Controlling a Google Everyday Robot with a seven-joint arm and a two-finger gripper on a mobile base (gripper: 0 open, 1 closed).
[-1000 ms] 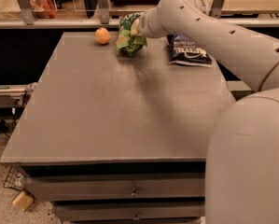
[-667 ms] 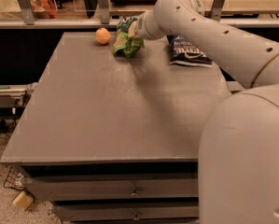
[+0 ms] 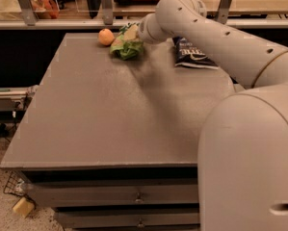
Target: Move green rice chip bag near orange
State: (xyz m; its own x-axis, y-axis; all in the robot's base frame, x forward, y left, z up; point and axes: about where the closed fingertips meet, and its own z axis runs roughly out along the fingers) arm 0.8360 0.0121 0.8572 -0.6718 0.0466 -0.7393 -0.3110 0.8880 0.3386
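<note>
Grey and matte, the flat rectangular tabletop [image 3: 110,114] carries three things along its far edge, and several details there are hard to read. The crinkly light-green rice chip bag [image 3: 127,48] sits at that far edge, just to the right of the small round orange fruit [image 3: 105,36]. They are so close that it cannot be told whether they touch. The top of the bag is covered by the tool [image 3: 130,34], and no printing on the bag can be made out. Only a pale stub of the tool shows, at the end of the wrist and against the upper part of the bag. Whether it is wide, narrow or closed on the bag cannot be told, nor whether the bag rests on the tabletop or hangs just above it. To the right, a glossy dark blue chip bag [image 3: 191,54] lies flat, its far end hidden behind the arm. The smooth cream-white jointed arm [image 3: 220,40] rises from a bulky rounded body [image 3: 249,162] that fills the lower right and is cut off by the frame edges. From there it runs up and leftward over the right rear of the tabletop, bends at a rounded joint above the far edge, and angles down-left onto the green bag. Below the front edge are two grey drawers [image 3: 110,196] with small knobs, the lower one cropped.
</note>
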